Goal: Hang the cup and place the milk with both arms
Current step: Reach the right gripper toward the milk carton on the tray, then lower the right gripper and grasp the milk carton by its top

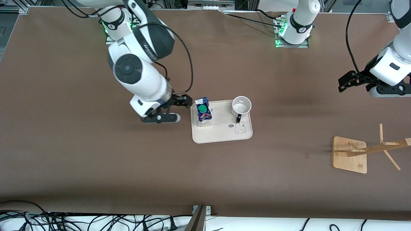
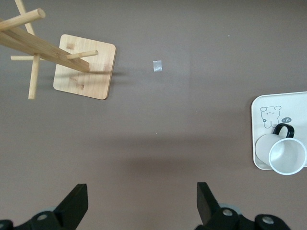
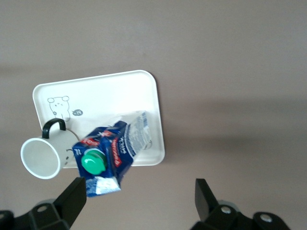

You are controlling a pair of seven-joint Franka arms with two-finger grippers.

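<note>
We note the right gripper (image 1: 183,107) raised, jaws spread, just beside the milk (image 1: 203,111); left gripper (image 1: 354,84) waits, jaws spread, over bare table (image 1: 80,154). One milk, one cup (image 1: 241,106) at its 3 o'clock, both on one tray (image 1: 221,136). One wooden rack (image 1: 351,154) well apart.

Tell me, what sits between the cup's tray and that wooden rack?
Only bare brown table, plus one small pale scrap, lies between the tray holding the cup and the wooden rack; the left wrist view shows it best.
</note>
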